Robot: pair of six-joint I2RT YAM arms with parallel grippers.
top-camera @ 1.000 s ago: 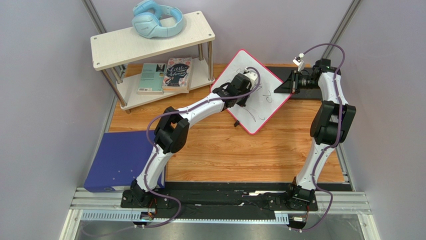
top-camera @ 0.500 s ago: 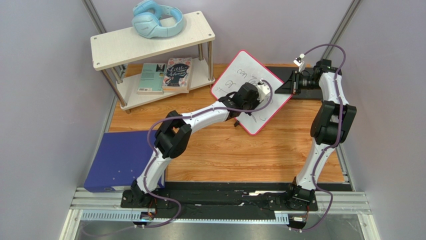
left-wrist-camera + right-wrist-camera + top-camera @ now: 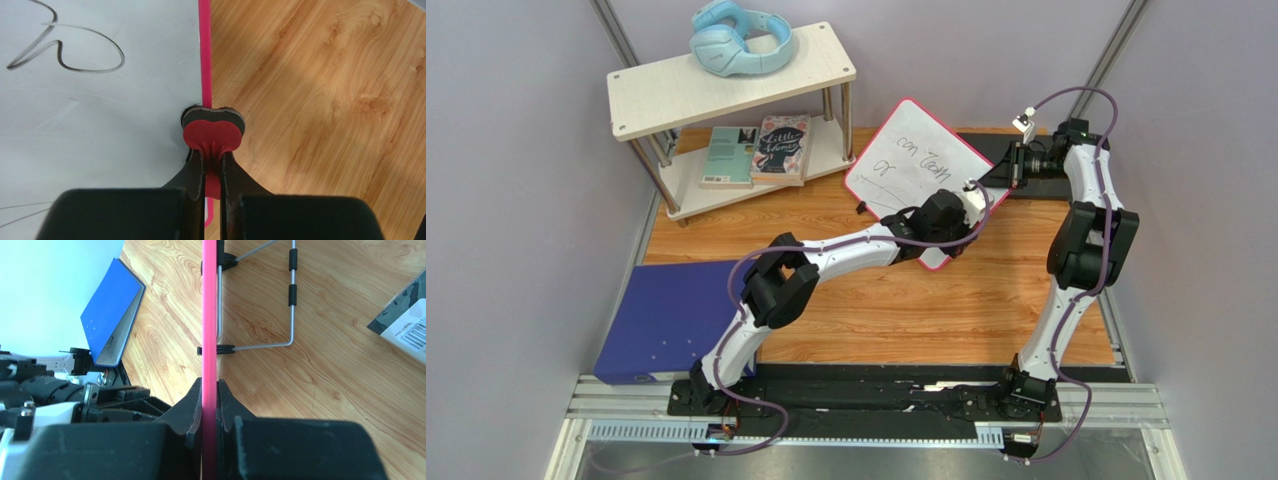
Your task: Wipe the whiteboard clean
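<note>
The whiteboard [image 3: 913, 165] stands tilted at the back of the table, glossy white with a pink rim [image 3: 204, 60] and black handwriting [image 3: 922, 152] on its upper part. My left gripper [image 3: 213, 159] is shut on a red eraser [image 3: 213, 131], whose dark felt pad presses on the board right at its rim, half over the wood. More black strokes [image 3: 65, 50] lie beyond the eraser. My right gripper [image 3: 209, 390] is shut on the board's pink rim [image 3: 209, 315], seen edge-on; in the top view it [image 3: 998, 175] grips the right corner.
A two-level shelf [image 3: 726, 85] at back left carries blue headphones [image 3: 738, 40], with books [image 3: 761, 150] below. A blue binder [image 3: 671, 320] lies at the table's left edge. The board's wire stand [image 3: 260, 305] shows behind it. A black packet [image 3: 405, 320] lies at the right.
My left arm has swept the eraser from the board's middle down to its lower right rim, uncovering the handwriting at the top. The right gripper has kept still on the rim.
</note>
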